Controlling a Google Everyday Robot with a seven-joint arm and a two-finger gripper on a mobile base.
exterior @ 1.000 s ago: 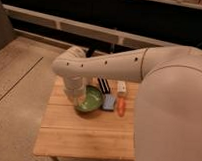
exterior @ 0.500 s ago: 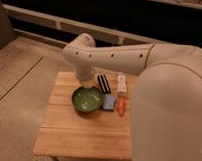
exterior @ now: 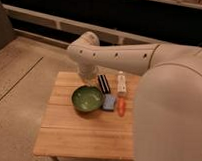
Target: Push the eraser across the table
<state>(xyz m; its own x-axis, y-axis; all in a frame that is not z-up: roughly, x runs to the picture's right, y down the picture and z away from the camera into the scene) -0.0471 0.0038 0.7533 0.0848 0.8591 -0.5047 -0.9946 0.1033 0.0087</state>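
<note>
Bamboo-plank bench (exterior: 82, 137) holds everything. Your landmark is the green bowl (exterior: 87, 98).

The eraser (exterior: 104, 83), black with pale stripes, lies flat just behind the bowl's right rim, its long axis pointing away from the bowl. It is close to the rim, but you can't tell whether they touch. A light-blue pad (exterior: 110, 102) sits just right of the bowl, and an orange stick-shaped item (exterior: 121, 106) lies right of that pad. A white block (exterior: 121, 83) lies behind and right of the bowl, past the eraser.

Your claw (exterior: 88, 76) is well above the bench, just behind the bowl's far rim and left of the eraser, at the end of the white arm (exterior: 115, 55). It is shut, but the wrist covers it, so you cannot tell whether it has hold of anything.

Versus a second ago, the arm has come off the bowl and swung behind it. Since half a second ago it has barely shifted. The eraser, bowl, pad and block are in the same spots in all three views.
</note>
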